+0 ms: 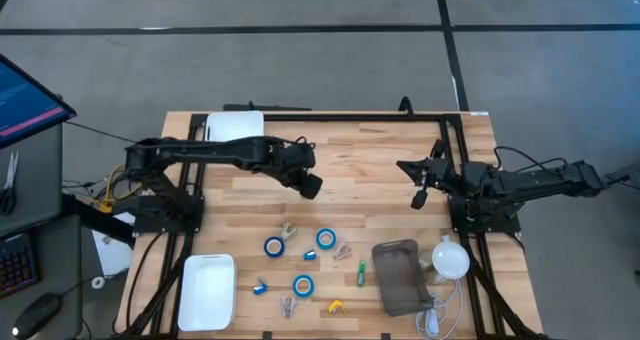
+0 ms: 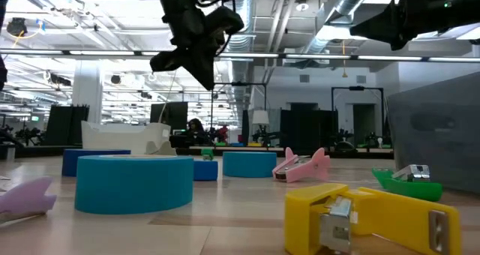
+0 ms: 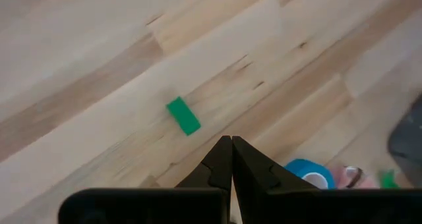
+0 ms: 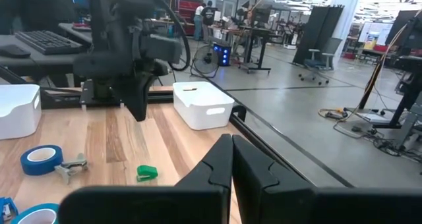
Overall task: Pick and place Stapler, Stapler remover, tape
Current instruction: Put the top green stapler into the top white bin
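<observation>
Your three blue tape rolls (image 1: pixel 274 246) (image 1: pixel 325 238) (image 1: pixel 303 285) lie on the table's (image 1: pixel 350 170) near half, among small staplers and removers. Your left gripper (image 1: pixel 310 186) hangs above mid-table, fingers closed, empty. Your right gripper (image 1: pixel 420 198) waits right of centre, likewise closed, holding nothing.

blue tape (image 4: pixel 41 159), white bin (image 4: pixel 202 105) (beyond) — claw (image 4: pixel 231 148) closed

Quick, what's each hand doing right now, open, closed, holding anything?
Left hand: closed, holding nothing, raised above the table.
Right hand: closed, holding nothing, also up off the table.
</observation>
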